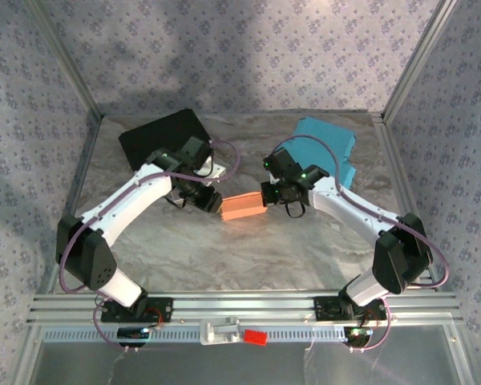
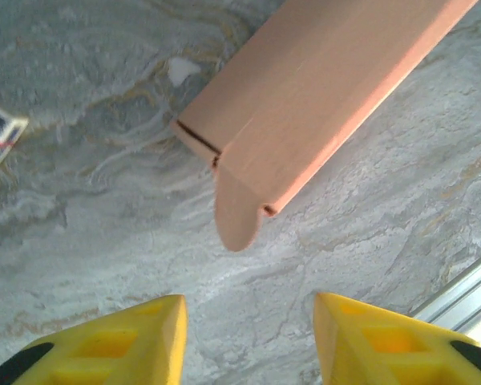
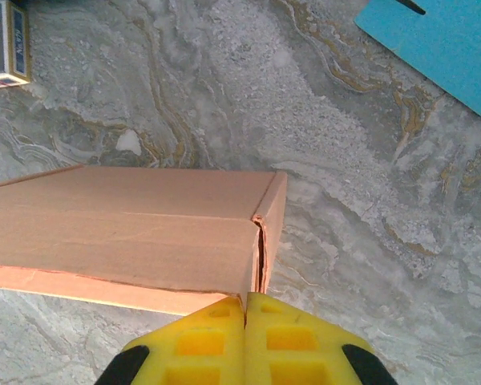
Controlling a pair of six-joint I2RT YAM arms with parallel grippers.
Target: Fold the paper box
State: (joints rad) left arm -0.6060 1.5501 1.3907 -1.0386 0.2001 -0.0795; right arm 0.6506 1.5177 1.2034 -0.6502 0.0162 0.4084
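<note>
Orange paper box (image 1: 243, 206) flat on marble surface (image 1: 248, 257), centre of top view, between both end effectors. Left end effector (image 2: 248, 321) released, fingers spread at lower edge of wrist frame, box flap just above, apart from them. Right end effector (image 3: 244, 309) clenched, tips at box's end edge.

Paper box (image 1: 243, 206) on table (image 1: 248, 257) centre, left hand (image 1: 214, 202) just left, right hand (image 1: 267, 196) just right
</note>
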